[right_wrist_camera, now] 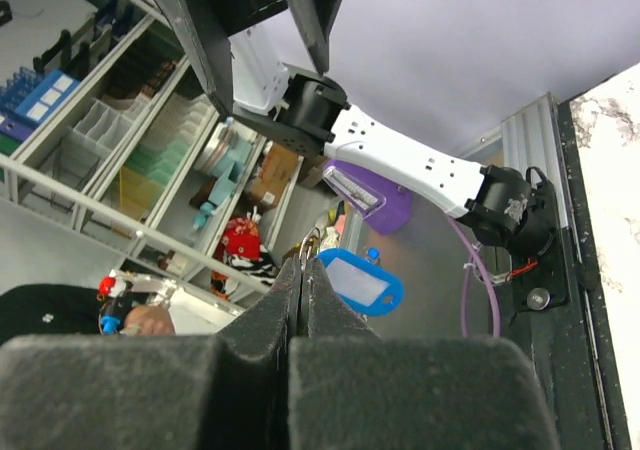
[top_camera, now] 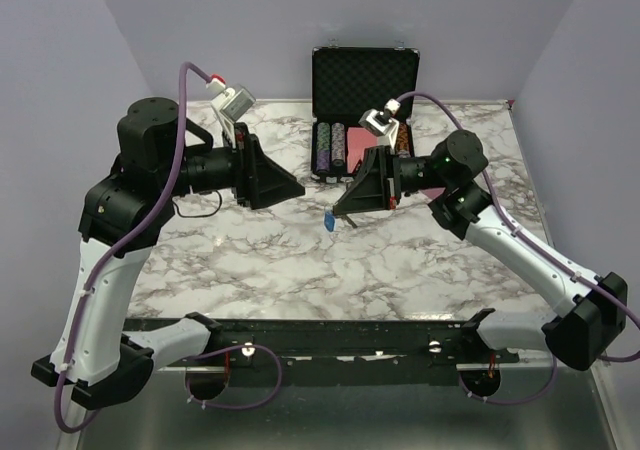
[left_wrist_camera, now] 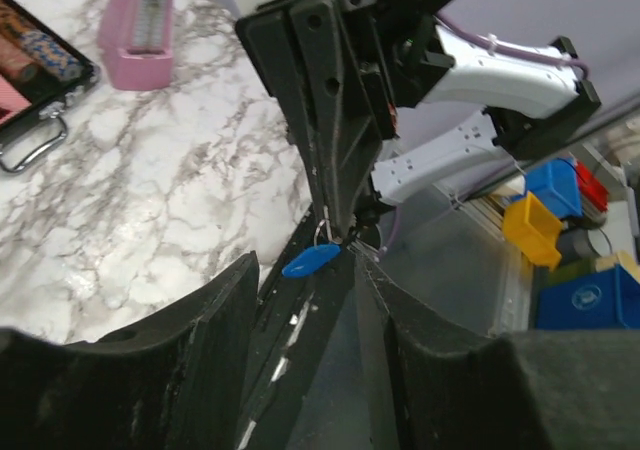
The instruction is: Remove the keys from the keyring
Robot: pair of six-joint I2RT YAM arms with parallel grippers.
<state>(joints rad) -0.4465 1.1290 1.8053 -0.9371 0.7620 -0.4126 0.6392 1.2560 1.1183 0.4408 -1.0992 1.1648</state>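
While the right end effector (top_camera: 341,207) has its two fingers pressed tight together, a thin silvery metal keyring (left_wrist_camera: 322,235) sits pinched at their very tips. A bright blue oval plastic key tag with a white label window dangles from that ring just beneath. Seen from above, the tag hangs over the middle of the white marble-patterned desk (top_camera: 250,260), in the gap between the two arms and closer to the right one. The left end effector (top_camera: 292,185) points toward it from the left, its fingers moderately apart with nothing between them. In the left wrist view the blue tag shows beyond that gap, clear of both black pads (left_wrist_camera: 150,370). At the far edge of the desk stands an open black case (top_camera: 365,70) with rows of poker chips (top_camera: 330,147) in its tray. A pink box-like object (left_wrist_camera: 140,25) lies near it.
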